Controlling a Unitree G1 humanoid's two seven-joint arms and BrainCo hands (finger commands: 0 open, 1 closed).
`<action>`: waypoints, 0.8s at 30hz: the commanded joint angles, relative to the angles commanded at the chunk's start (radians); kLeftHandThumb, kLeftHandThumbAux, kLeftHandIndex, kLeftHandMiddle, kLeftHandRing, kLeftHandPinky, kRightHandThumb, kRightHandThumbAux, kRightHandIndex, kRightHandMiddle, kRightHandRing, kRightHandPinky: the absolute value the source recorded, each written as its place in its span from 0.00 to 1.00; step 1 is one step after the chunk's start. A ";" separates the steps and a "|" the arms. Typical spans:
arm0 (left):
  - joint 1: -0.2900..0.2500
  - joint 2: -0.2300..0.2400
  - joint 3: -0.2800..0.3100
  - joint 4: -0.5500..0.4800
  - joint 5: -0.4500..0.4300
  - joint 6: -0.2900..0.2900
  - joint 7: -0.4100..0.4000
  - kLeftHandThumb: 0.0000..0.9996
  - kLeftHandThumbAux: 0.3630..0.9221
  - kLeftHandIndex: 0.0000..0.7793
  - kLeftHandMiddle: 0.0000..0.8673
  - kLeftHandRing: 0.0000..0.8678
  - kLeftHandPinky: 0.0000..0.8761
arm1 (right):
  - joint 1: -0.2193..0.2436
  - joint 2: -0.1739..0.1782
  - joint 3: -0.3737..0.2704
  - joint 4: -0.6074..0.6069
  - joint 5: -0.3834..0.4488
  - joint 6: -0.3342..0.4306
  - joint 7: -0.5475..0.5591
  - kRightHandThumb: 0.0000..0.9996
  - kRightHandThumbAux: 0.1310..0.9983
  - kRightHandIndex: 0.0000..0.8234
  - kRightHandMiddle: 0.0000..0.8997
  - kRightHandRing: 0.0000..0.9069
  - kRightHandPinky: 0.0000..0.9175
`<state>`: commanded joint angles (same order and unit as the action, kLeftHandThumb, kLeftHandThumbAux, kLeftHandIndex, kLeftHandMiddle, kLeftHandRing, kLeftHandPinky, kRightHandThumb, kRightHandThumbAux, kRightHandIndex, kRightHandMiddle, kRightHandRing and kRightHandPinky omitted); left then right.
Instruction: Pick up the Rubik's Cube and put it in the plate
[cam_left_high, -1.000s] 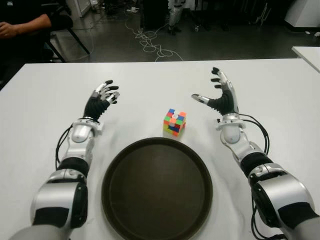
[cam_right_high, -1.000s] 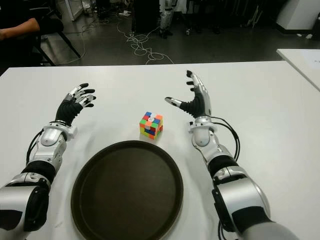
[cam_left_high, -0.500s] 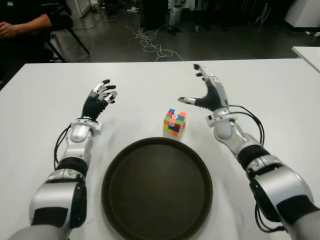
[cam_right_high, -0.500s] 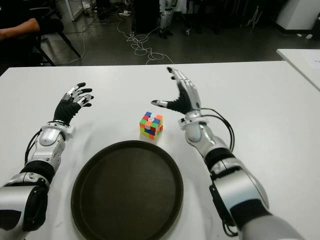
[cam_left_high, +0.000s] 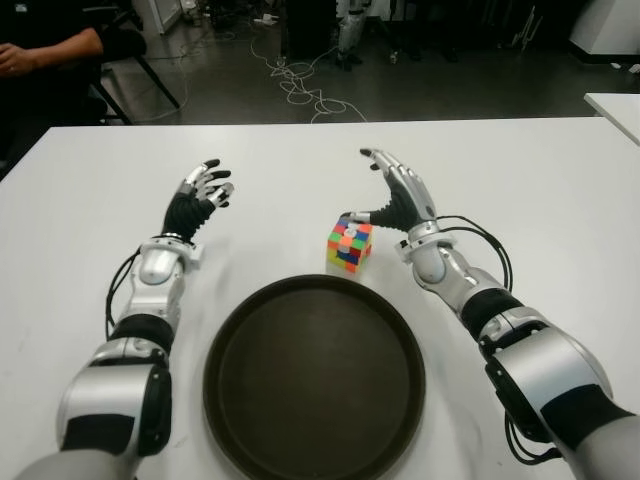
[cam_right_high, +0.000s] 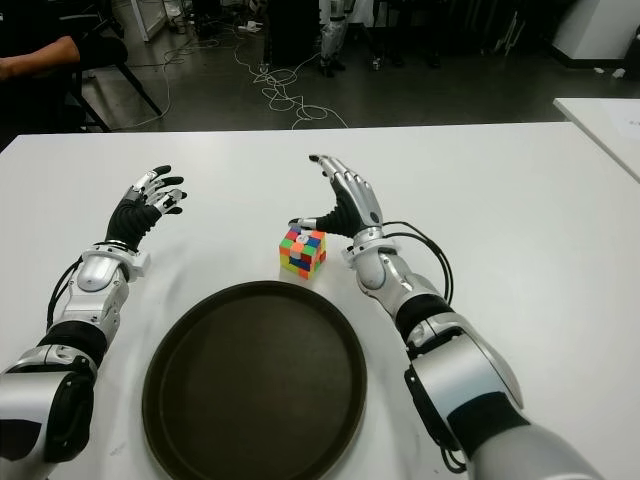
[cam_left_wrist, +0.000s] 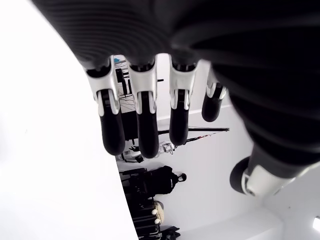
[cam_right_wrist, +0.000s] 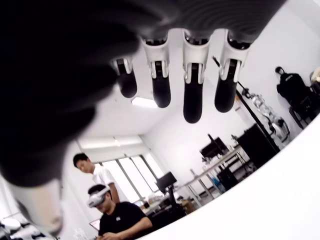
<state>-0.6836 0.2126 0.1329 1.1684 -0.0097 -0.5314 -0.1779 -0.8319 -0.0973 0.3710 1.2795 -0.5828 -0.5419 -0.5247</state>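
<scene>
Two hands show in the left eye view over the white desk (cam_left_high: 80, 200). The Rubik's Cube (cam_left_high: 349, 244) sits on the desk just beyond the far rim of the dark round plate (cam_left_high: 314, 378), near its middle and apart from it. The right hand (cam_left_high: 398, 196) is by far the nearer one: the cube lies just to that hand's left, with the thumb tip reaching across the cube's top to about its upper left corner; whether it touches I cannot tell. Its fingers are spread and hold nothing. The left hand (cam_left_high: 200, 195) shows well to the cube's left, idle, fingers loosely extended and empty.

From the right eye view the same gap reads clearly: cube beside the right hand's palm side, plate towards the robot.

Each wrist view shows its own fingers straight and unclenched, with no cube between them.
</scene>
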 joint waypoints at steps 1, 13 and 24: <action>0.000 0.000 0.001 0.000 -0.001 0.000 0.001 0.16 0.41 0.17 0.25 0.30 0.36 | 0.000 0.000 0.001 0.000 0.000 0.003 0.006 0.00 0.68 0.19 0.18 0.23 0.30; 0.002 -0.004 0.000 -0.001 0.002 -0.008 0.011 0.16 0.38 0.18 0.25 0.29 0.35 | 0.007 -0.002 0.022 -0.002 -0.002 0.015 0.040 0.00 0.68 0.18 0.18 0.23 0.31; 0.004 -0.005 -0.002 -0.006 0.001 -0.011 0.003 0.16 0.40 0.19 0.26 0.30 0.36 | 0.013 0.003 0.041 -0.001 -0.011 0.043 0.056 0.00 0.65 0.15 0.18 0.24 0.30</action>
<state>-0.6792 0.2080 0.1304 1.1624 -0.0084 -0.5419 -0.1747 -0.8188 -0.0948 0.4118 1.2790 -0.5938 -0.4991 -0.4684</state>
